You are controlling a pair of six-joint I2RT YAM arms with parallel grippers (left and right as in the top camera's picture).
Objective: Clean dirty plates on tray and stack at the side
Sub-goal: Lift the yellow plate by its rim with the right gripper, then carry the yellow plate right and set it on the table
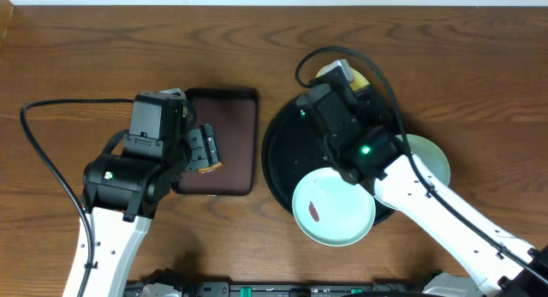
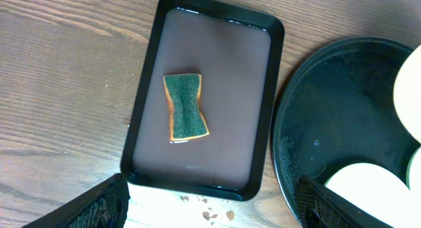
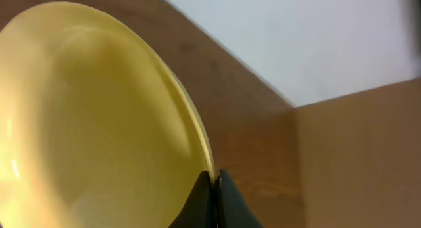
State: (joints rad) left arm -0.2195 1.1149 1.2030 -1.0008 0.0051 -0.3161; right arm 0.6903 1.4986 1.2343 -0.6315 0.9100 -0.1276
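The large round black tray (image 1: 281, 151) sits at the centre right. A pale mint plate (image 1: 334, 207) with a reddish-brown smear lies on its front edge. A second mint plate (image 1: 431, 158) lies at its right side. My right gripper (image 3: 215, 179) is shut on the rim of the pale yellow plate (image 3: 85, 116), holding it tilted over the tray's far edge; a bit of this plate (image 1: 363, 78) shows in the overhead view. My left gripper (image 2: 210, 205) is open and empty, above the near end of the rectangular tray.
A rectangular dark-brown tray (image 2: 150, 77) holding shallow water and a green sponge (image 2: 186, 107) lies left of the black tray (image 2: 329, 103). Small brown drops (image 2: 210, 207) mark the wood in front of it. Bare wood-grain tabletop (image 1: 68, 57) lies at the left.
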